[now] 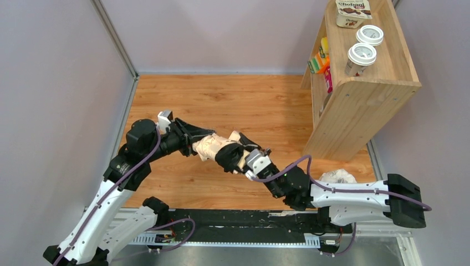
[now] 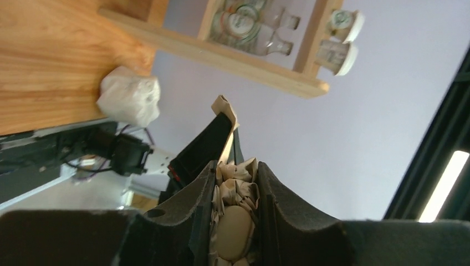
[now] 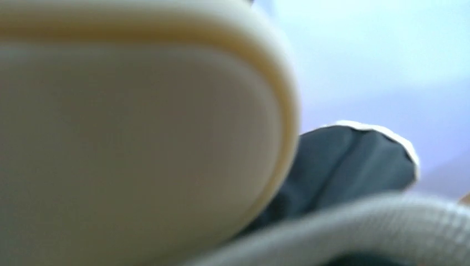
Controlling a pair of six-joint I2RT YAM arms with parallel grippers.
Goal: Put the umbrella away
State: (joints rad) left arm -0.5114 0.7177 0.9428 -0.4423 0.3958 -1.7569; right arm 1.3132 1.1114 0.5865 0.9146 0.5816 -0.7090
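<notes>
Top external view: the umbrella (image 1: 209, 145) was seen over the wood table (image 1: 266, 105), btwn the 2 arms. L gripper (image 1: 193, 145) was clamped on its cream cloth, fingers partly apart. R gripper (image 1: 233, 157) was pressed up to the cloth w/ fingers shut together; if sth was pinched there couldn't be told

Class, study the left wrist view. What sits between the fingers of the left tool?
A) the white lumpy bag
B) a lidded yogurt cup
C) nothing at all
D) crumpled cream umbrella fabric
D: the left tool is clamped on the umbrella, whose crumpled cream fabric is packed inside its grip, while the white bag lies well apart from it.
</notes>
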